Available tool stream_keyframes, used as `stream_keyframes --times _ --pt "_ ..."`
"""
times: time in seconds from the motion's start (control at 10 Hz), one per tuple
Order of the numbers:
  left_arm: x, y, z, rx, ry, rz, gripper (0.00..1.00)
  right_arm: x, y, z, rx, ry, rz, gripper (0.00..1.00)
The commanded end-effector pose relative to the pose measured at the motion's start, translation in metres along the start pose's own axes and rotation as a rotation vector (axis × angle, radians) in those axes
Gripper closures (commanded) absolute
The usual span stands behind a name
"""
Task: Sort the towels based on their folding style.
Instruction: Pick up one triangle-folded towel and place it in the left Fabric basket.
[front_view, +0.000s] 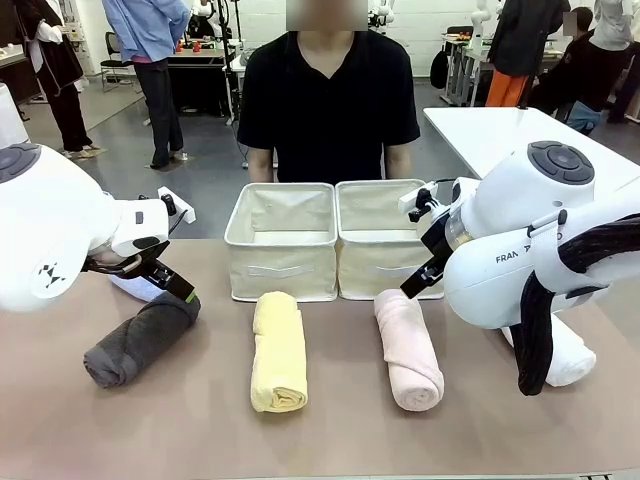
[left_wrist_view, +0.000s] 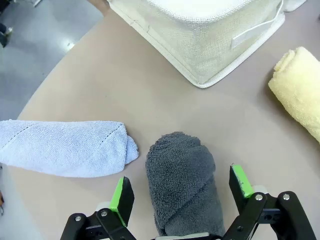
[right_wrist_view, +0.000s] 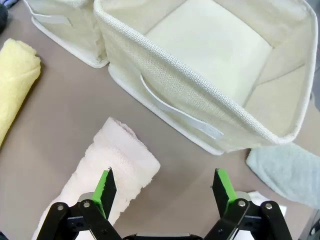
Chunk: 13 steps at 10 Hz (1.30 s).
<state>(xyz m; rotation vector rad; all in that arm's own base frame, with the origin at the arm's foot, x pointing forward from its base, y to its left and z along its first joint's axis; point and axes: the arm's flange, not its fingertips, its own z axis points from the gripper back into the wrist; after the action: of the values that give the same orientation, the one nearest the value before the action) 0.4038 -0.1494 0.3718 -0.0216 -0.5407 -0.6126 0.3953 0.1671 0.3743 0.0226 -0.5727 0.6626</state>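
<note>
Four rolled towels lie in a row on the table: dark grey (front_view: 140, 340), yellow (front_view: 278, 350), pink (front_view: 408, 348) and white (front_view: 568, 352), the last partly behind my right arm. A light blue towel (left_wrist_view: 65, 147) lies beside the dark grey one (left_wrist_view: 182, 180). My left gripper (left_wrist_view: 181, 187) is open over the dark grey roll's far end, a green pad on either side, not gripping it. It hangs at the left (front_view: 170, 280). My right gripper (right_wrist_view: 165, 187) is open beside the pink towel's (right_wrist_view: 115, 170) far end and holds nothing. A grey-blue towel (right_wrist_view: 290, 175) lies past the right basket's corner.
Two beige fabric baskets (front_view: 282, 262) (front_view: 372, 262) stand side by side at mid-table, both empty, in front of a seated person in black. The right basket's wall (right_wrist_view: 200, 100) is close ahead of my right gripper. Bare tabletop lies between the rolls.
</note>
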Motion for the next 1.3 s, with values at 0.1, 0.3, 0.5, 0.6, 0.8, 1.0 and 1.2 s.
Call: stream_keyframes --times 0.1,0.3,0.5,0.6,0.8,1.0,1.2 --pt "0.0 0.0 0.0 0.0 0.0 0.0 0.0 0.0 0.0 0.0 0.0 0.0 0.0 0.0" --pt "0.0 0.0 0.0 0.0 0.0 0.0 0.0 0.0 0.0 0.0 0.0 0.0 0.0 0.0" --pt "0.0 0.0 0.0 0.0 0.0 0.0 0.0 0.0 0.0 0.0 0.0 0.0 0.0 0.0" --pt "0.0 0.0 0.0 0.0 0.0 0.0 0.0 0.0 0.0 0.0 0.0 0.0 0.0 0.0" --pt "0.0 0.0 0.0 0.0 0.0 0.0 0.0 0.0 0.0 0.0 0.0 0.0 0.0 0.0" --pt "0.013 0.006 0.029 0.0 0.019 0.002 0.0 0.025 -0.008 0.057 -0.027 0.001 -0.033 0.0" --pt "0.04 0.024 0.087 -0.021 0.095 -0.05 0.0 0.047 -0.019 0.121 -0.049 0.065 -0.05 0.0"
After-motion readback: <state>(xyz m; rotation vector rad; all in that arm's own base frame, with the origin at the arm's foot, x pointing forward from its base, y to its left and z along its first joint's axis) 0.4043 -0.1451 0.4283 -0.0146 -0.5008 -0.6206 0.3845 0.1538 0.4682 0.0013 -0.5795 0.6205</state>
